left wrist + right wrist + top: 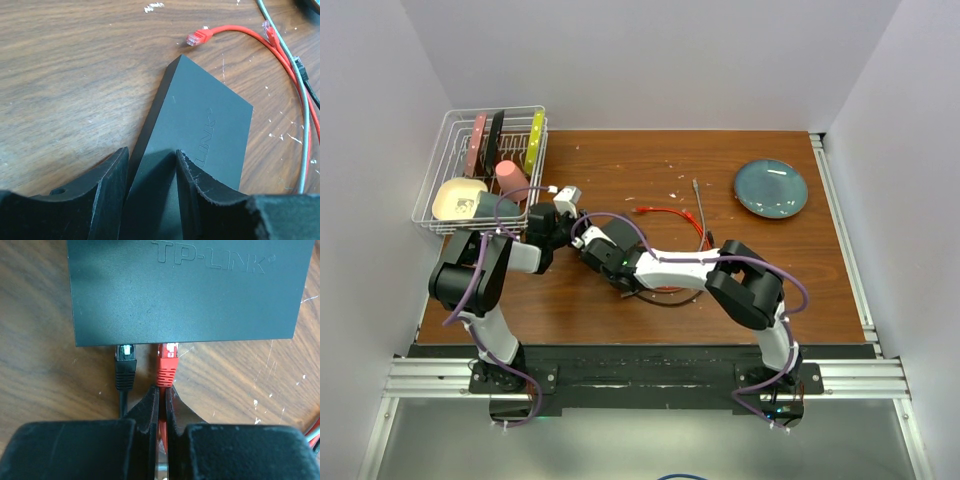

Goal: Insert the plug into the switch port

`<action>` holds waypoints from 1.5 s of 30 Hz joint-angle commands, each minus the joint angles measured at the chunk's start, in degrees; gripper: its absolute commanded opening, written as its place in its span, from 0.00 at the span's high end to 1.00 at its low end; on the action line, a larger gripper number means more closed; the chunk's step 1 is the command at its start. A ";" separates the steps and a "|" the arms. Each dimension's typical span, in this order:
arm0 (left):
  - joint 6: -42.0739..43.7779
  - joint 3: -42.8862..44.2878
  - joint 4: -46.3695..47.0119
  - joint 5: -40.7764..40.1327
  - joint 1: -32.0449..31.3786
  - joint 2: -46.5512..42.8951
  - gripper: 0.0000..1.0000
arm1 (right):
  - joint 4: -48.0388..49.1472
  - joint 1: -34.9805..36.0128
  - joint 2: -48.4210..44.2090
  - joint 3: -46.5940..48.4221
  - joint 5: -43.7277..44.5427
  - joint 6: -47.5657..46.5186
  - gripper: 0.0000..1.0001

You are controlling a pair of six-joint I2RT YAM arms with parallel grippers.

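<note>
The left gripper (152, 165) stands part open, its fingers (107, 185) clamped either side of a black box (200, 125). The right gripper (161, 392) is pinched almost shut on a red cable (166, 374), its arm (670, 268) stretched across toward the left one.

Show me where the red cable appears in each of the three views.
Top external: red cable lies mid-table, left of the blue plate.
Left wrist: upper right, one plug past the black switch box's corner.
Right wrist: centre, its plug at the box's edge, the right gripper pinching it.
Shared landmark: the box, in both wrist views; from above I cannot make it out.
</note>
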 commanded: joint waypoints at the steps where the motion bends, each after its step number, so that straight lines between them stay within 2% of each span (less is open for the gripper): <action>1: -4.84 -4.02 -13.67 16.95 -9.33 1.50 1.00 | 30.62 -1.99 3.33 8.07 -5.30 0.51 1.00; 9: -4.58 -4.02 -14.54 15.90 -9.42 1.14 1.00 | 29.48 -2.08 3.25 7.38 -6.36 1.21 1.00; 21: -3.00 -1.21 -19.02 7.91 -7.92 -2.37 0.98 | 28.69 -1.99 -4.56 -7.82 -9.87 6.92 1.00; 25: -3.17 -0.68 -20.61 4.05 -7.22 -4.30 0.83 | 28.08 -1.81 -6.76 -11.86 -11.02 8.06 0.85; 26: -3.26 -0.68 -20.87 3.34 -7.04 -4.74 0.76 | 27.64 -1.73 -7.21 -12.31 -11.28 8.33 0.80; 30: -3.61 -0.94 -22.54 -0.09 -5.20 -7.90 0.58 | 25.27 -1.46 -8.79 -13.45 -11.81 8.94 0.71; 32: -3.61 -1.29 -23.33 -2.20 -4.67 -9.48 0.44 | 23.95 -1.20 -10.02 -13.98 -11.90 9.29 0.67; 33: -3.61 -1.29 -24.55 -3.08 -4.15 -11.32 0.40 | 23.51 -1.11 -10.46 -14.24 -11.90 9.64 0.62; 35: -3.87 -1.29 -25.61 -5.36 -3.79 -14.13 0.31 | 21.59 -1.02 -11.86 -14.60 -11.81 10.26 0.58; 40: -3.79 0.02 -29.66 -9.85 -3.44 -19.15 0.17 | 17.10 -0.85 -15.99 -15.91 -11.02 12.28 0.39; 45: -4.84 0.73 -30.54 -11.61 -3.44 -25.04 0.09 | 14.55 -0.85 -22.40 -17.67 -8.30 14.13 0.20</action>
